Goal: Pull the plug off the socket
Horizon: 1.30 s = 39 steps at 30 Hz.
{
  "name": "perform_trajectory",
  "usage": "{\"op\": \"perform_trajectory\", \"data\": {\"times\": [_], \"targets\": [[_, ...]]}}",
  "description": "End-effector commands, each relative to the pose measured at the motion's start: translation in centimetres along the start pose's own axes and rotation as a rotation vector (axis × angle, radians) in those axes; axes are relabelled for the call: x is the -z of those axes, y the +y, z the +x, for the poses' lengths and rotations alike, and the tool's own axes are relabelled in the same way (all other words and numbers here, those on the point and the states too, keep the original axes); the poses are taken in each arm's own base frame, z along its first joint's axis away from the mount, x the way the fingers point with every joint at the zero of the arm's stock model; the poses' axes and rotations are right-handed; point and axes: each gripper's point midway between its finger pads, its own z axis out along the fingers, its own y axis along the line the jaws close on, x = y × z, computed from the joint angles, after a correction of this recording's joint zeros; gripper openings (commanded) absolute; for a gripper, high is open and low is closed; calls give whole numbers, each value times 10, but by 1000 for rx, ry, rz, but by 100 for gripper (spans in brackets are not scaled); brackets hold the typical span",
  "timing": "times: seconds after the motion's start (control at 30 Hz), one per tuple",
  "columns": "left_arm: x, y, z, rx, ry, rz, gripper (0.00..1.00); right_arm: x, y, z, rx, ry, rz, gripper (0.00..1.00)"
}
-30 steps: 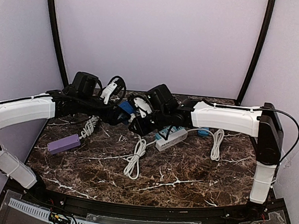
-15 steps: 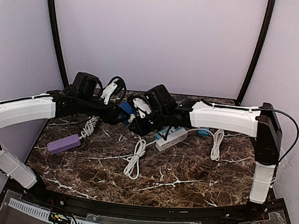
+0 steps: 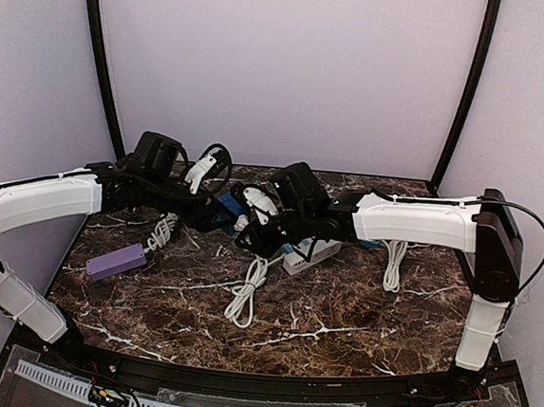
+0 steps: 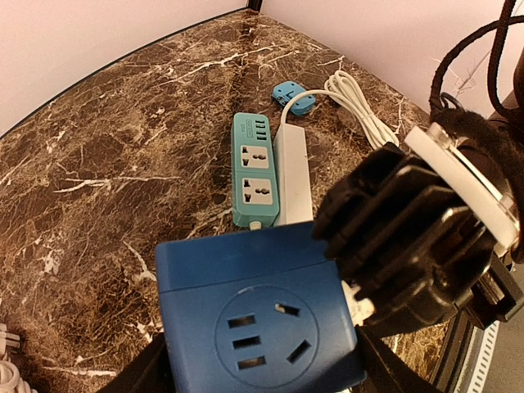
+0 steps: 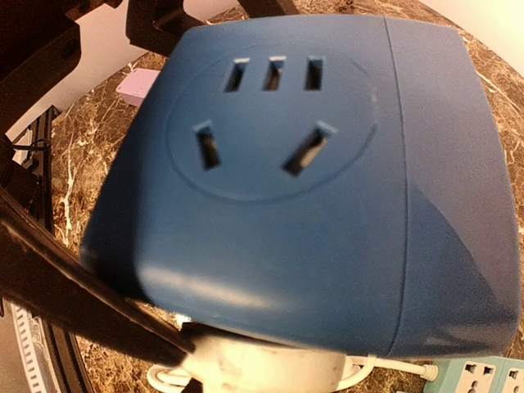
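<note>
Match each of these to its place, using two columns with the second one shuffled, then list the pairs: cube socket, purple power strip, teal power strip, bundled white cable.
Things:
1. cube socket
2. purple power strip
3. teal power strip
4. bundled white cable

Places:
A. far left of the table
B. side by side with a white strip
C. raised off the marble
D. mid-table, nearest the arm bases

Pairs: 1-C, 2-A, 3-B, 4-D

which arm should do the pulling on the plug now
Right. The right gripper grips the white plug on the side of the blue socket; the left gripper clamps that socket, so it likely serves better as anchor.
</note>
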Motion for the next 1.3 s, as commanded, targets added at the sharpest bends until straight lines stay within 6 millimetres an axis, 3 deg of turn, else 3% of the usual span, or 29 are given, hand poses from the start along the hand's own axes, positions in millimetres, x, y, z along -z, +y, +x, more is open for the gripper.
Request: {"op": "perform_trajectory", "data": {"times": [0.0, 0.23, 0.57, 0.8, 1.03, 1.27], "targets": [[5, -2, -7, -23, -11, 21, 31, 16, 27, -33, 50, -105, -79, 0], [-3, 22, -1, 62, -4, -101, 26, 10, 3, -39, -153, -115, 46, 0], [-10, 22, 4, 103, 5, -84, 24, 8, -4, -48, -337, -126, 79, 0], [-5, 16, 3, 76, 29, -26, 24, 15, -3, -40, -192, -137, 83, 0], [-1, -6, -3, 78, 41, 146, 23, 37, 37, -33, 79, -189, -33, 0], [-1, -3, -2, 55, 39, 139, 22, 37, 45, -34, 75, -210, -56, 0]]}}
